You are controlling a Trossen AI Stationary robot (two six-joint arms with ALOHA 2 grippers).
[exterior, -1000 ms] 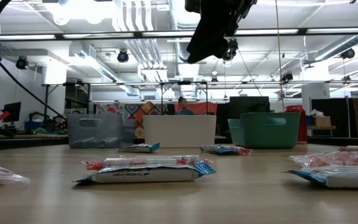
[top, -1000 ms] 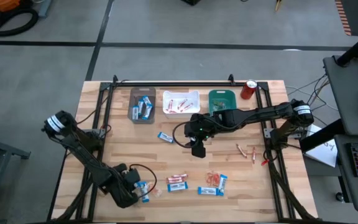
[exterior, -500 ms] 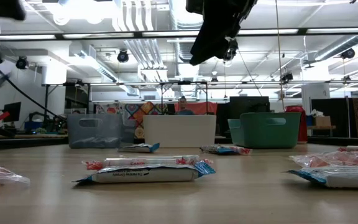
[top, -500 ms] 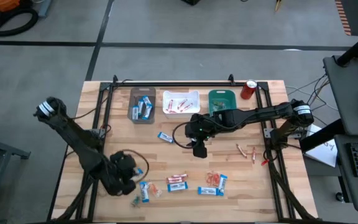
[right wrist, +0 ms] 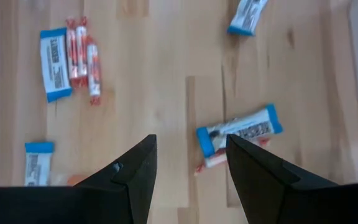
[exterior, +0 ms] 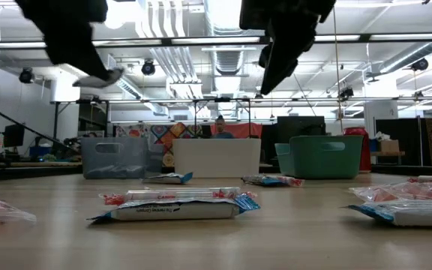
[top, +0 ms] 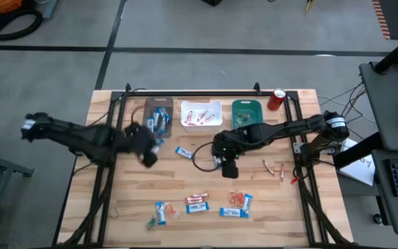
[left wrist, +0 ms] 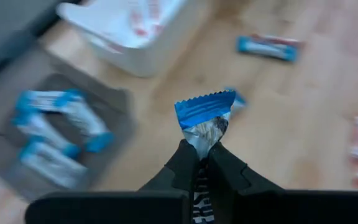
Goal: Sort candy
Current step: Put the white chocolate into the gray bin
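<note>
- wooden table (top: 137, 190) under me, with three bins along its 12 o'clock edge: grey bin (top: 158, 117), white bin (top: 201, 113), teal bin (top: 247, 111).
- from my seat the left wrist view shows a blue-and-white bar (left wrist: 205, 121) pinched between the left gripper (top: 147, 156) fingers, which are pressed tight on its lower end; the bar's crimped blue end stands up above the fingertips.
- that gripper hangs above the table at about 6 o'clock of the grey bin, just beside its near edge.
- more blue-and-white bars (left wrist: 53, 132) already lie in the grey bin; red-and-white bars (top: 199, 115) lie in the white bin.
- loose candy (top: 197, 203) is scattered across the 6 o'clock half of the table; one blue bar (top: 183, 152) lies near the middle, and small orange-red pieces (top: 276, 169) sit toward 3 o'clock.
- right gripper (top: 229, 167) hovers over mid-table with its fingers partly open and nothing between them; i see a blue-and-white bar (right wrist: 239, 131) on the wood beyond them.
- red can (top: 276, 99) stands at the table's 1 o'clock corner.
</note>
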